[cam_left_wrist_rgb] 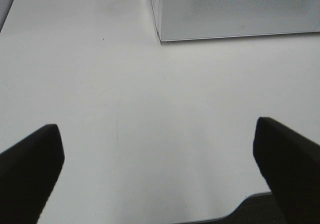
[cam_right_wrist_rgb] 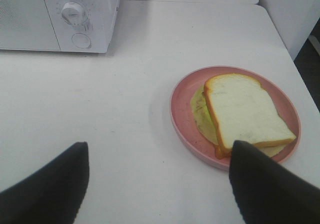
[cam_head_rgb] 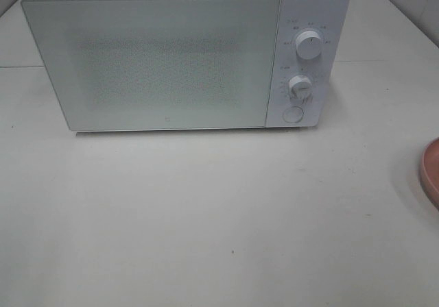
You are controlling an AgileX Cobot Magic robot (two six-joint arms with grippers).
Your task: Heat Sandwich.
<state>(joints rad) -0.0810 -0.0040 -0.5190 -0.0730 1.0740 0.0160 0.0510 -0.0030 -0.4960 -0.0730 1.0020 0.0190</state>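
Note:
A white microwave [cam_head_rgb: 171, 57] with its door shut stands at the back of the table, two dials and a round button on its right panel. The sandwich [cam_right_wrist_rgb: 245, 113], pale bread over a green-yellow layer, lies on a pink plate [cam_right_wrist_rgb: 181, 119], whose rim [cam_head_rgb: 431, 173] shows at the right edge of the high view. My right gripper [cam_right_wrist_rgb: 159, 181] hovers open just short of the plate, one finger [cam_right_wrist_rgb: 270, 189] overlapping the sandwich's near corner in that view. My left gripper [cam_left_wrist_rgb: 159, 171] is open over bare table, well in front of the microwave's left corner [cam_left_wrist_rgb: 161, 34].
The white table [cam_head_rgb: 206, 218] stretches in front of the microwave. Its near edge [cam_left_wrist_rgb: 240, 206] shows beside the left gripper. A white wall or cabinet [cam_right_wrist_rgb: 287, 9] rises behind the plate's side of the table.

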